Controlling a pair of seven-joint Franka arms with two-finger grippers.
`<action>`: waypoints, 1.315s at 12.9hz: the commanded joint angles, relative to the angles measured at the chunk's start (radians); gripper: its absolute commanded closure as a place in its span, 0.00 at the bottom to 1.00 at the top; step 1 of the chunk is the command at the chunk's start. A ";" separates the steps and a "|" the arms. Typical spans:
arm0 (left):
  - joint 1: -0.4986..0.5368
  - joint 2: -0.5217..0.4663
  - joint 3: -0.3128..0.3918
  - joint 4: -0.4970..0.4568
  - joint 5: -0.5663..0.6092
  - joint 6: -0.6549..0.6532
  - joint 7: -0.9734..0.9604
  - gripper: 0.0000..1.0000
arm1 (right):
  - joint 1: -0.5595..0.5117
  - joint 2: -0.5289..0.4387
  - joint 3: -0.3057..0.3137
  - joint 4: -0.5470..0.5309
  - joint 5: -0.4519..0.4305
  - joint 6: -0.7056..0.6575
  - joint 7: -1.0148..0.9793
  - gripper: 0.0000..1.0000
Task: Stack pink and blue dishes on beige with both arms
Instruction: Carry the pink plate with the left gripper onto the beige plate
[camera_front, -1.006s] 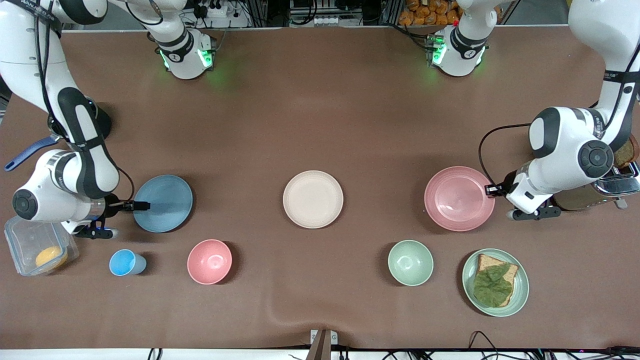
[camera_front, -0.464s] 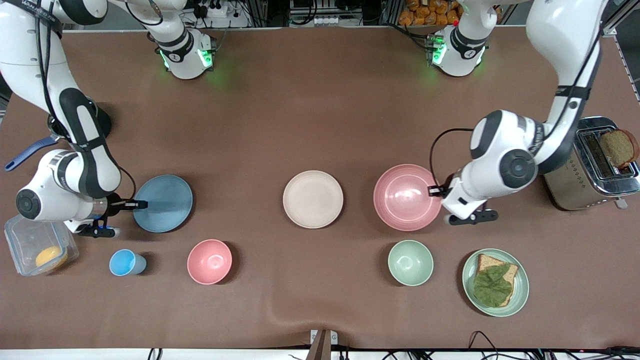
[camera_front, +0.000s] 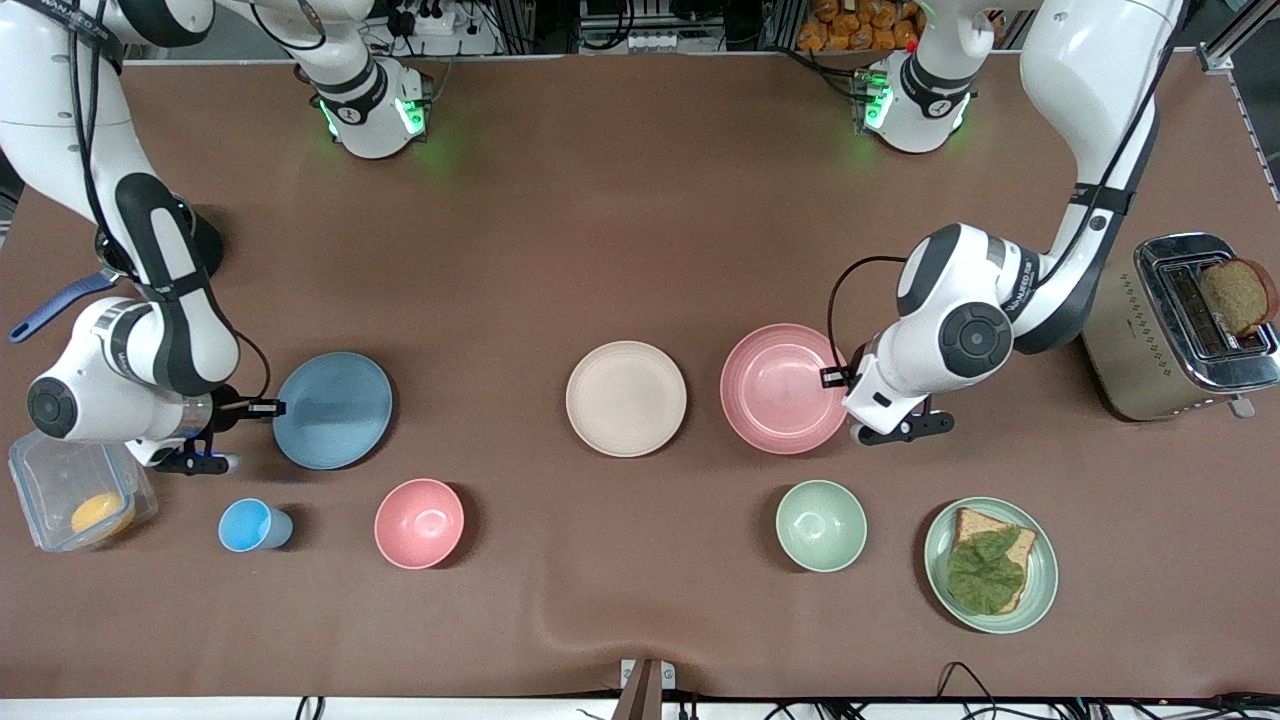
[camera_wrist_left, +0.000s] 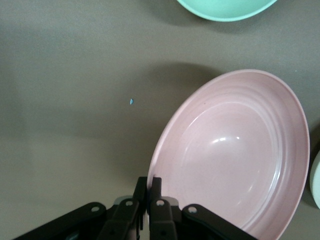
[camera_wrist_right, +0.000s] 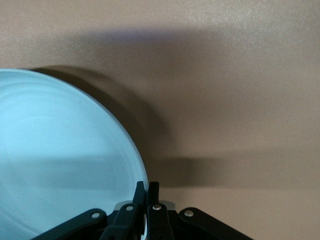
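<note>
The cream-beige plate (camera_front: 626, 398) lies flat at the middle of the table. The pink plate (camera_front: 782, 388) (camera_wrist_left: 235, 155) hangs tilted well above the table beside it, toward the left arm's end. My left gripper (camera_front: 834, 378) (camera_wrist_left: 148, 187) is shut on the pink plate's rim. The blue plate (camera_front: 334, 410) (camera_wrist_right: 60, 160) is toward the right arm's end, still on the table. Pinching its rim, my right gripper (camera_front: 268, 407) (camera_wrist_right: 145, 189) is shut.
Nearer the front camera stand a blue cup (camera_front: 251, 525), a pink bowl (camera_front: 419, 523), a green bowl (camera_front: 821, 525) and a green plate with bread and a leaf (camera_front: 990, 564). A clear box (camera_front: 70, 495) sits at the right arm's end, a toaster (camera_front: 1180, 325) at the left arm's.
The left gripper has carried the pink plate from near the toaster toward the beige plate. The right gripper has shifted the blue plate slightly toward the middle.
</note>
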 joint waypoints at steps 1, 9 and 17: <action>-0.022 0.013 -0.003 0.028 -0.039 -0.012 -0.012 1.00 | -0.017 -0.037 0.006 -0.006 0.010 -0.032 -0.040 1.00; -0.130 0.058 -0.003 0.023 -0.099 0.150 -0.093 1.00 | -0.014 -0.168 0.010 0.005 0.012 -0.174 -0.038 1.00; -0.245 0.104 -0.003 0.019 -0.099 0.311 -0.213 1.00 | 0.015 -0.279 0.015 0.037 0.107 -0.393 -0.026 1.00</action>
